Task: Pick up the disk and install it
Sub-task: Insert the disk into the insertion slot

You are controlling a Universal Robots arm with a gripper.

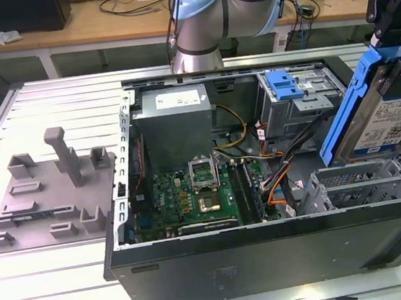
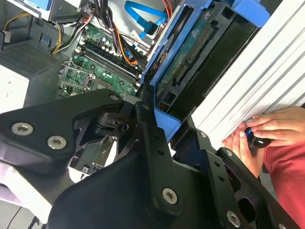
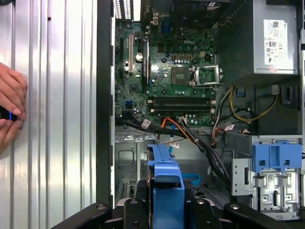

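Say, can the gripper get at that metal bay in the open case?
Likely yes. The gripper holds the disk tilted above the open case, seemingly over the bay; cables lie beside the bay, not across it.

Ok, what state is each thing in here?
Disk: gripped, tilted, not yet installed.
Gripper: shut on disk.
Case: on its side, open.
Blue bracket: seated in its bay.
Fixture plate: lying flat, holding a memory stick.
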